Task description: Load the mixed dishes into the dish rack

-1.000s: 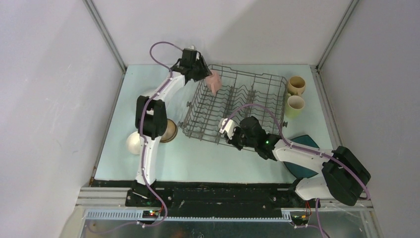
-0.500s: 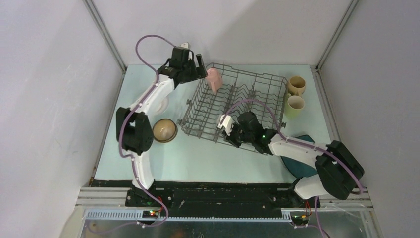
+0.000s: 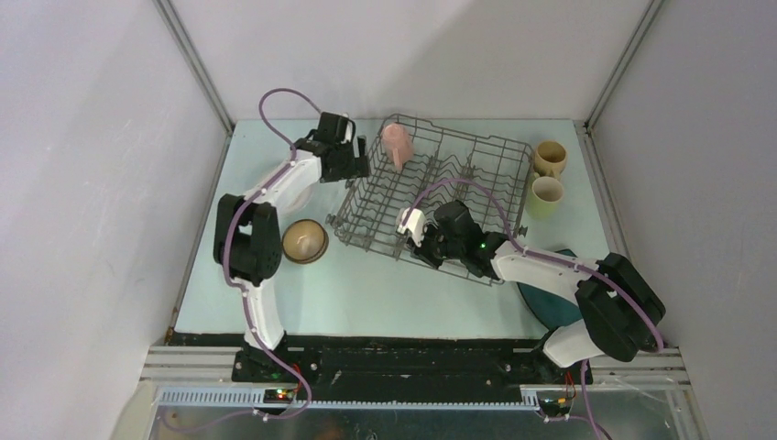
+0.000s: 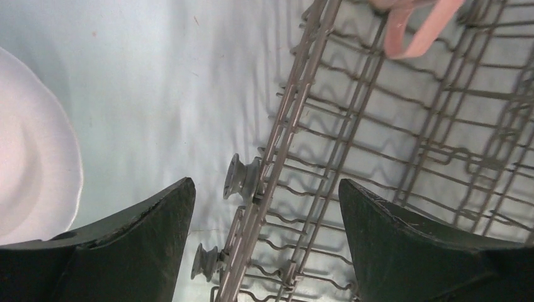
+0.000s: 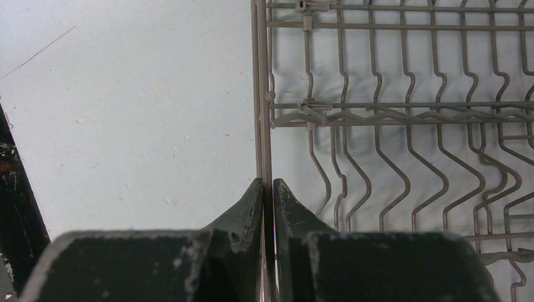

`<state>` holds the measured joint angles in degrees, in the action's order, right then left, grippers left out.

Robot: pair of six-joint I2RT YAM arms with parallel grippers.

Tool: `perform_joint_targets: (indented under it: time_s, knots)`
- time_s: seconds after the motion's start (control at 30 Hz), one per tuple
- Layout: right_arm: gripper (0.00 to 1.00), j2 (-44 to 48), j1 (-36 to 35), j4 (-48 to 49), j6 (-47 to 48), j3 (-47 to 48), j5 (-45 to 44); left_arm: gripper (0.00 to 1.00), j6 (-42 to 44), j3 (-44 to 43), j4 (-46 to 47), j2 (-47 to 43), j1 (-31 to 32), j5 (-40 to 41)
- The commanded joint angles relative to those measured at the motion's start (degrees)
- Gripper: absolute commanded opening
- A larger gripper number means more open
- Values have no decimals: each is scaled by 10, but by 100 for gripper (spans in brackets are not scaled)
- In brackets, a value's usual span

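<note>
Pale bench, pink mug sits in the rack at its far-left corner, left claw wide beside it, right claw pinching the near rim: any tug there could topple the mug.

A pale mint tabletop lies beneath the left pincer, matte and faintly specked. Plain grey-white walls rise beyond it and to either side, meeting at slanted aluminium corner posts. Soft, even light leaves only faint shadows.
</note>
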<state>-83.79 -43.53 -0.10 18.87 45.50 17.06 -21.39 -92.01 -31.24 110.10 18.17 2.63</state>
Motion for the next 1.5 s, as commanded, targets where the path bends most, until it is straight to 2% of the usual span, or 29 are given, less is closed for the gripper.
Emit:
perform_joint_targets:
  time_s: [0.0,0.03,0.1,0.3,0.5,0.57,0.67,0.73,0.8,0.83,0.87,0.9,1.0,1.07,1.1,1.2,1.3,1.37,1.47]
  knots:
    - [12,5,18,4,13,23,-54,88,29,-22,-11,31,0,-38]
    - [12,5,18,4,12,23,-55,87,28,-14,-8,33,0,-45]
    - [12,1,19,4,8,23,-57,77,23,2,-3,35,-2,-51]
    - [13,-14,18,26,-2,23,-60,29,-5,95,61,-17,-32,-37]
    - [15,-49,18,19,-8,57,-66,18,-18,127,69,-59,-50,15]
    - [20,-59,15,12,-12,73,-68,18,-24,134,72,-65,-56,15]
    - [33,-59,8,13,-19,84,-67,21,-25,137,73,-71,-64,22]
    - [45,-49,0,14,-25,85,-68,28,-21,127,70,-71,-72,20]
    - [53,-34,-8,6,-29,89,-66,39,-14,107,56,-68,-76,9]
    - [55,-23,-15,5,-30,90,-59,52,-12,100,43,-68,-78,6]
    - [59,-17,-24,-13,-31,93,-55,59,-8,91,37,-71,-78,-3]
    - [61,-6,-29,-19,-33,95,-48,70,-8,89,31,-74,-77,-6]
    - [74,19,-55,-34,-45,99,-51,85,-21,113,42,-117,-77,-16]
    - [95,26,-69,-32,-82,100,-72,89,-38,148,55,-159,-77,-13]
    - [97,28,-73,-32,-93,101,-78,91,-45,163,60,-178,-77,-6]
    - [99,39,-82,-47,-178,111,-119,95,-73,263,90,-291,-75,29]
    - [100,63,-81,-78,-232,112,-155,94,-79,351,86,-405,-74,55]
    - [100,80,-81,-93,-256,109,-168,91,-77,390,72,-457,-63,76]
    - [100,109,-81,-95,-277,93,-208,87,-77,423,45,-495,-6,123]
